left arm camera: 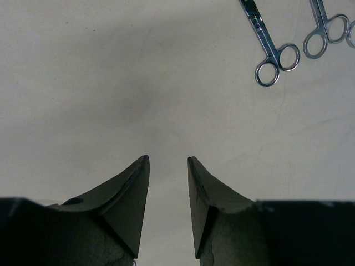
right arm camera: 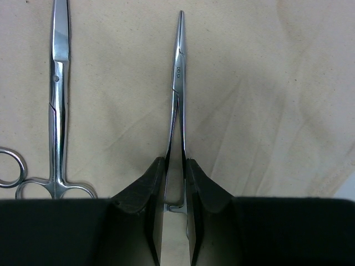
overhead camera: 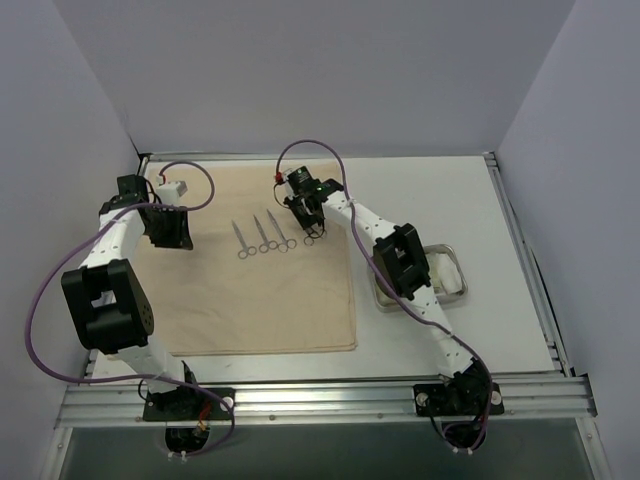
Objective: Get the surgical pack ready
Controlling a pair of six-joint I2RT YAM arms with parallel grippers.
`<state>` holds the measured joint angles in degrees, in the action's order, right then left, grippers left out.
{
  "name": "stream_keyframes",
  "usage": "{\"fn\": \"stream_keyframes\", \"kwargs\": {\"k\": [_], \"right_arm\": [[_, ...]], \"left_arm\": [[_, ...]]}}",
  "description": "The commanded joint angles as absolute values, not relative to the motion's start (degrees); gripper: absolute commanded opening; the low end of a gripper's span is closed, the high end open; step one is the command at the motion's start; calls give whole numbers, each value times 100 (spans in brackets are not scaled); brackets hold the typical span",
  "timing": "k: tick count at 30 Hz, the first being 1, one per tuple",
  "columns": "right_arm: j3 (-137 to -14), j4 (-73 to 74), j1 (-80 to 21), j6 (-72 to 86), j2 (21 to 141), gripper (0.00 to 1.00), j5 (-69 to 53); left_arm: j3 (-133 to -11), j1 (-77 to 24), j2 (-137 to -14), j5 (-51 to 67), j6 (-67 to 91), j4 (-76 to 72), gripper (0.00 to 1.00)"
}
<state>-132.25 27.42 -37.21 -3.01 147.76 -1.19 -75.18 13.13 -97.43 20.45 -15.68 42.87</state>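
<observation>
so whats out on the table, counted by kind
forceps: 1
scissors: 3
cloth: 1
tray: 1
total: 6
The pale things inside the tray are too unclear to count.

From above, the near half of the cloth (overhead camera: 250, 300), toward 6 o'clock, lies bare and open to a gripper. Past its centre, toward 12 o'clock, three scissors (overhead camera: 261, 231) lie side by side with only narrow gaps between them (rings toward 6 o'clock). Just at their 3 o'clock the right gripper (right arm camera: 176, 163) is clamped on a forceps (right arm camera: 177, 83), closing that side. At their 9 o'clock the left gripper (left arm camera: 168, 166), jaws parted, hangs over bare cloth. The right arm (overhead camera: 410, 265) crosses the steel tray (overhead camera: 445, 247), covering its left part.
</observation>
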Motion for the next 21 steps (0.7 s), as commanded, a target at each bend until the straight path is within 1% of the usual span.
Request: {"fn": "stream_keyframes", "kwargs": {"k": [1,4,5,10,16,21], "right_arm": [[-12876,3437,-3779,-290,14520,0,123],[-12482,3288,-3814,-185,14073,0,62],[-12324,3226,-3823,-158,13949,0,-130],[-11183,2577,-3893,0,13203,0,-299],[-10794,2417,-3964,211,12929,0,-281],[-10643,2338,-4025,-209,12683,0,-395]], "left_arm": [[-7550,1354,-9633,2206,-1652,4280,43],[-7550,1345,-9580,2206,-1661,4289,43],[-7550,1353,-9563,2206,-1661,4298,43],[-7550,1353,-9519,2224,-1679,4298,43],[-7576,1354,-9510,2276,-1679,4342,43],[-7567,1353,-9466,2276,-1714,4342,43]]}}
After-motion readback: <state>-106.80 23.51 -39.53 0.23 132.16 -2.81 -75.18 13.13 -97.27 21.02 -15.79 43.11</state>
